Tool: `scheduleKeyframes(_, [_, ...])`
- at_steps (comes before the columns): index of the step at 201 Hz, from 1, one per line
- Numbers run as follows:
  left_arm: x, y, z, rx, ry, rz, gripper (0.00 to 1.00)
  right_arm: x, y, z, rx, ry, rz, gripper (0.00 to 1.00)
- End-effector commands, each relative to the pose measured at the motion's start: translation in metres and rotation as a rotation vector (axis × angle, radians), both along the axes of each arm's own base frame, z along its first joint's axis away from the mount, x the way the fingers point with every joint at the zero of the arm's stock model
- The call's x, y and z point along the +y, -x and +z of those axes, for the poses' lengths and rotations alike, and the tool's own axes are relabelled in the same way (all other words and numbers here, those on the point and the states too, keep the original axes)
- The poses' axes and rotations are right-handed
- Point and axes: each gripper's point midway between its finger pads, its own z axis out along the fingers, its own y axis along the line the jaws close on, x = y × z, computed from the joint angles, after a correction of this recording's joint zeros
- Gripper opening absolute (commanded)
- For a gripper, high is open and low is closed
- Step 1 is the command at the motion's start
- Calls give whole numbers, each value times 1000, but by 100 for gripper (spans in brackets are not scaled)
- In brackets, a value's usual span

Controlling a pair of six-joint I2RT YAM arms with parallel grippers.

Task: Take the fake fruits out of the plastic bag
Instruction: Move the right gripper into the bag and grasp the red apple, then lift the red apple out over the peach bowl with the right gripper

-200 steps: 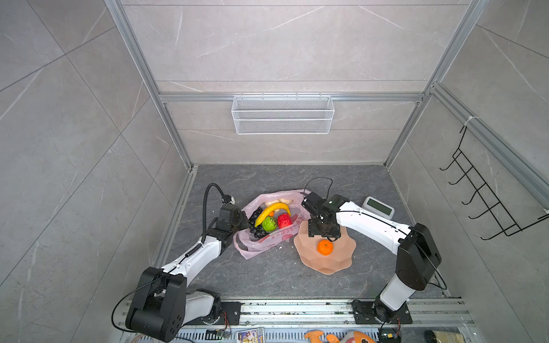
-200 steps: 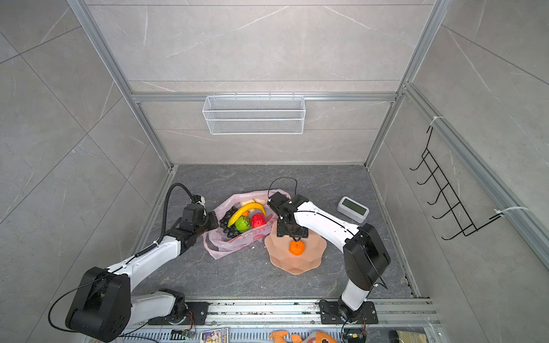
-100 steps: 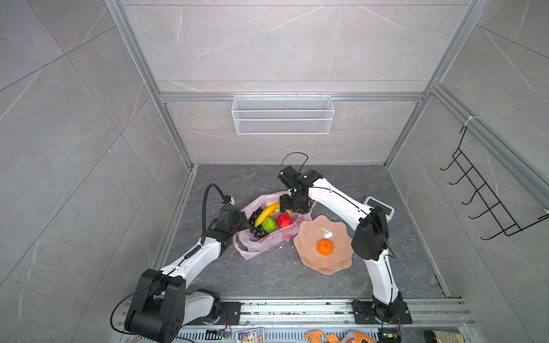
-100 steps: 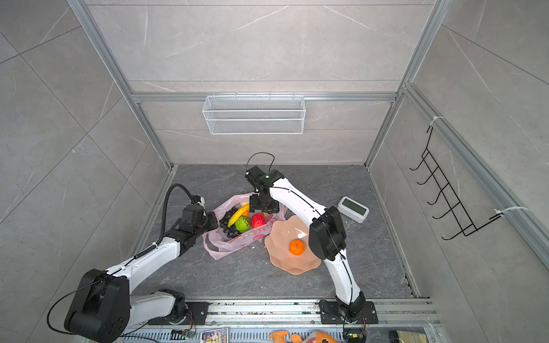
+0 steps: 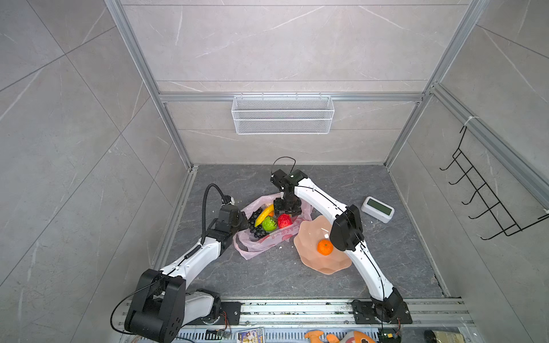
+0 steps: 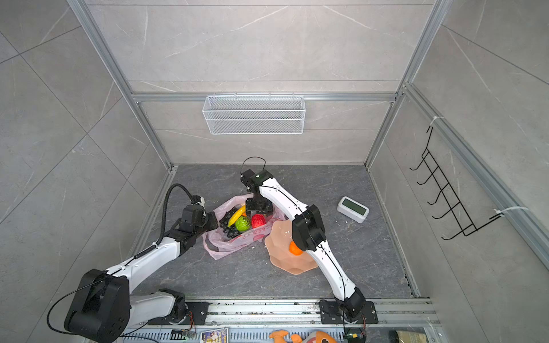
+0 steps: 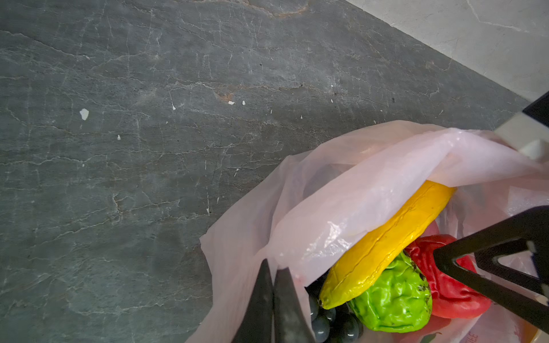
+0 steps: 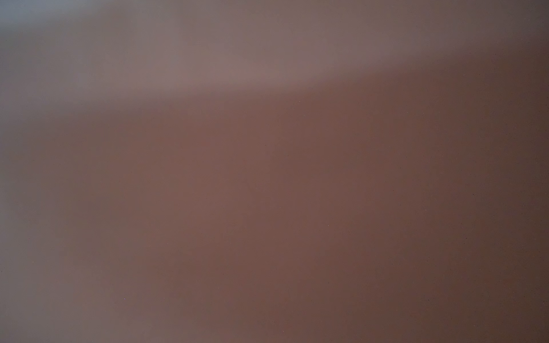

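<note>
Below centre in a top view, the slick, likely light banana wants a mid-body pinch; right gripper gapes empty, left gripper clamps flimsy plastic bag.

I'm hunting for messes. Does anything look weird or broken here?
Yes. The green fruit and red fruit in the plastic bag look dented and crumpled. Small white flecks litter the floor. The right wrist view is only a brownish blur.
</note>
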Motion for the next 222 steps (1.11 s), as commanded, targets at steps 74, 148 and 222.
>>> scheduleKeyframes(74, [2,-5,10,-42,-4,-1,0,-5,13,-48,152,20,25,70])
scheduleKeyframes(148, [2,-5,9,-40,-7,-1,0,4,5,-7,52,-75,4,59])
scheduleKeyframes(222, [1,-7,7,-35,-4,-4,0,-14,12,65,-299,-230,-94,59])
